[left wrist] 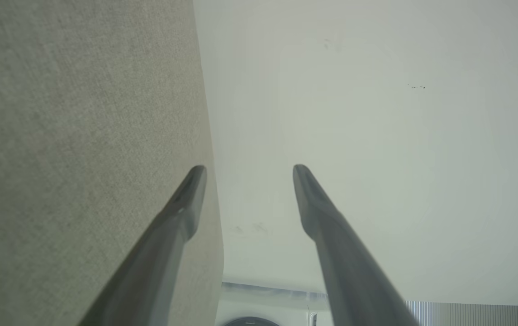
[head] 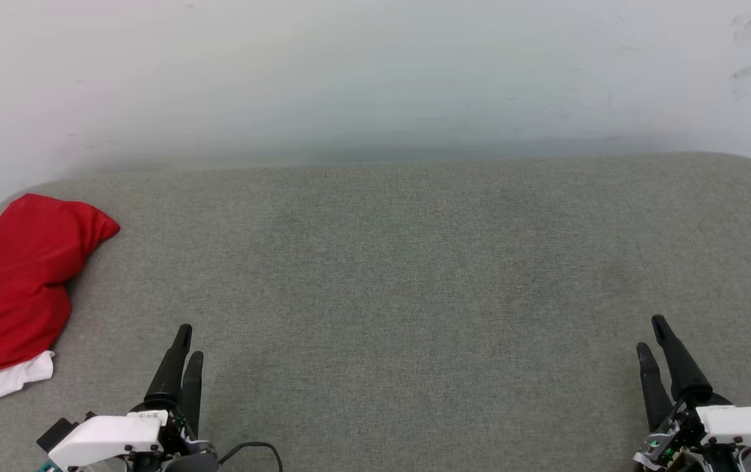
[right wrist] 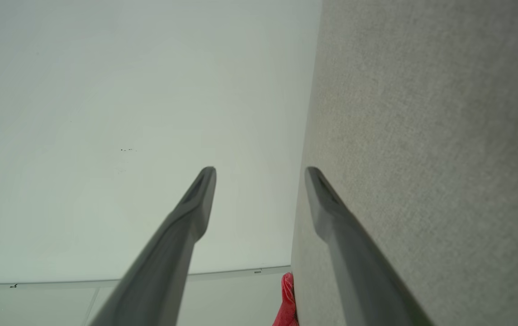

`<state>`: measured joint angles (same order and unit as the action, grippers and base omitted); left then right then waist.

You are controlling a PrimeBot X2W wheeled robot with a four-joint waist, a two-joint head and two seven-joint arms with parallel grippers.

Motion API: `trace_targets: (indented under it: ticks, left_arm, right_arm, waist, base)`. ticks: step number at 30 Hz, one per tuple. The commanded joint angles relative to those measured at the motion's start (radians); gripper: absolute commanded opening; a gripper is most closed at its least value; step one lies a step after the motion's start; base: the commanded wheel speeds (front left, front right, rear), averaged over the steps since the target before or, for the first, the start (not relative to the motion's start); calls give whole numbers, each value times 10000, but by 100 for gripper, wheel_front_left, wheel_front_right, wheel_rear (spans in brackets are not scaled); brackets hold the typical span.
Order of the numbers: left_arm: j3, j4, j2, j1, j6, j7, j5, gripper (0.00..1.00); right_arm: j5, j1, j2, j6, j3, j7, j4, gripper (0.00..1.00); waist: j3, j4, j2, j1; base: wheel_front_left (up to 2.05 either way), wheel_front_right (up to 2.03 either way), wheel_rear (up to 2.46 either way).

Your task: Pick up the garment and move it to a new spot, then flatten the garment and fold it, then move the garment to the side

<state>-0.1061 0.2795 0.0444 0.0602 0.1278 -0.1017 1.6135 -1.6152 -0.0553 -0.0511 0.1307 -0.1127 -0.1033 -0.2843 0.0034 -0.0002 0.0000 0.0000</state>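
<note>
Black fingers on our left gripper stand spread with nothing between them, and our right gripper is likewise parted and empty. Both sit low over the near edge of the grey table, pointing toward the wall. Well apart from either, at the table's far left edge, the garment lies in a bunched red heap with a strip of white cloth poking out at its near end. We judge that nothing of the task is done — the heap looks neither flattened nor folded — so the pick-up, the move, the flattening, the fold and the setting aside are all left.
</note>
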Motion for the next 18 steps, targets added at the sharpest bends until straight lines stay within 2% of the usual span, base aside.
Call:
trace_targets:
  ticks: [1,11,18]
  left_arm:
    - [33,-351,30,145,2,143,-90,100]
    - [-176,-778,35,133,-114,581,-1346,100]
    - [-138,-1404,39,112,-539,890,-2818,100]
  right_arm:
    - [115,-134,-5,0,2,152,272,100]
    - [1460,-13,-4,0,-151,590,740,100]
    - [2887,71,-4,0,-252,900,1255,100]
  waist:
    - [6,-2,0,0]
    - [34,-10,0,0]
    - [49,-12,0,0]
  base:
    - [0,0,0]
    - [0,0,0]
    - [0,0,0]
